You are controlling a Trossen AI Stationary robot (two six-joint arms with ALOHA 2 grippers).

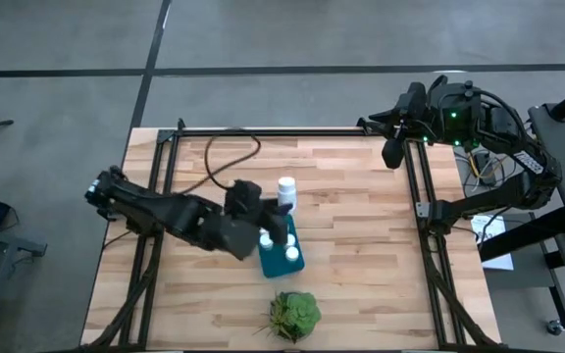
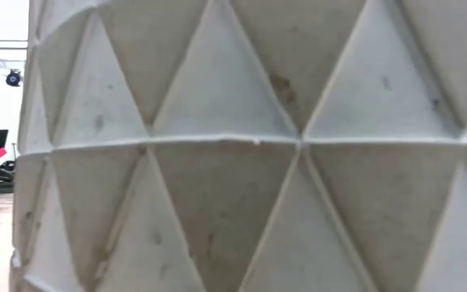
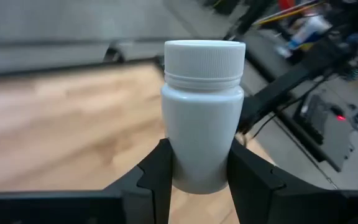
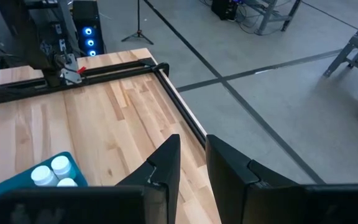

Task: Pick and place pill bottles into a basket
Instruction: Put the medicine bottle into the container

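White plastic is showing between the left pincer (image 3: 197,177) fingers (image 3: 157,177), which are clamping a pill bottle (image 3: 202,112) by its lower body. It is held on its side, long axis roughly level, ribbed cap toward the far edge. From above, this bottle (image 1: 285,192) is held up just beyond the far end of the teal basket (image 1: 281,248), near the middle of the wooden tabletop (image 1: 361,245). Other bottles (image 1: 291,254) are standing inside the basket. At the far right corner, the right pincer (image 4: 192,168) is waiting, fingers together and holding nothing.
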